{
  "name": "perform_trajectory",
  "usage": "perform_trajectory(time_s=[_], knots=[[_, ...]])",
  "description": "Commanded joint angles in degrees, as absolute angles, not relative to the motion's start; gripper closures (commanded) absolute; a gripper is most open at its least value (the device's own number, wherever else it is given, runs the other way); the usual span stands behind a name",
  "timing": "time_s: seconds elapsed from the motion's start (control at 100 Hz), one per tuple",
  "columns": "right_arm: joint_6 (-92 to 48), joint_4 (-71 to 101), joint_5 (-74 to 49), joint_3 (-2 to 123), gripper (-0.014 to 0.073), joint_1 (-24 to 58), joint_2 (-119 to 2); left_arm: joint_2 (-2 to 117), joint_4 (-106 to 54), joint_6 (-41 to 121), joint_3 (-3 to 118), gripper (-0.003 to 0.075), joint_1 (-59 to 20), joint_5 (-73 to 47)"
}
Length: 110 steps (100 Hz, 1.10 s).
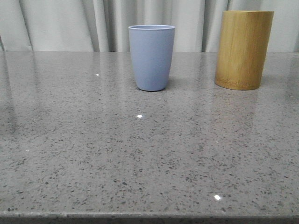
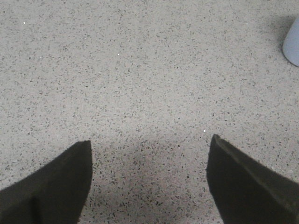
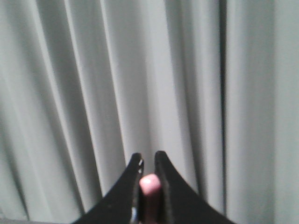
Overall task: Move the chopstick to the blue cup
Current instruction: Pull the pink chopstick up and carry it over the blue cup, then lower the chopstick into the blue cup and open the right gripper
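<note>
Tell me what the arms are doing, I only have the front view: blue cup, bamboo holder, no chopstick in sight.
Observer: The right gripper is shut on the chopstick; its pink end shows between the fingers, seen end-on.
Operator: Say where that gripper points.
Observer: At the pale curtain, not down at the table.
Operator: Report the left arm.
Observer: The left gripper is open and empty above the speckled table.
Operator: Check whether it is near the cup.
Observer: The blue cup sits at the edge of the left wrist view, apart from the fingers.
</note>
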<state>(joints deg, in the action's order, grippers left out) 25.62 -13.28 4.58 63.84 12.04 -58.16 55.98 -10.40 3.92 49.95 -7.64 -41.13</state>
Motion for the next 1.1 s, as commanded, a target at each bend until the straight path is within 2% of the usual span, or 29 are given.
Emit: perform_trajectory(time_s=[0.0,0.32,0.59,0.91,1.0,1.09], knots=[[26.76,-13.33,9.24,65.84,0.0652,14.90,-58.48,55.26,-11.38,3.16,51.59,0.0227,-7.51,-37.50],[26.71,-14.56,15.84,65.84,0.0652,23.40,-69.18,55.26,-11.38,3.16,51.59,0.0227,-7.51,-37.50],[26.88,-15.12,18.14,65.84,0.0652,24.49,-76.91,55.26,-11.38,3.16,51.59,0.0227,-7.51,-37.50],[26.88,-15.12,17.73,65.84,0.0647,25.29,-78.63,55.26,-11.38,3.16,51.59,0.0227,-7.51,-37.50],[26.88,-15.12,17.65,65.84,0.0597,25.29,-78.63,55.26,-11.38,3.16,51.59,0.0227,-7.51,-37.44],[26.88,-15.12,17.43,65.84,0.0463,25.29,-78.63,55.26,-11.38,3.16,51.59,0.0227,-7.51,-37.44]])
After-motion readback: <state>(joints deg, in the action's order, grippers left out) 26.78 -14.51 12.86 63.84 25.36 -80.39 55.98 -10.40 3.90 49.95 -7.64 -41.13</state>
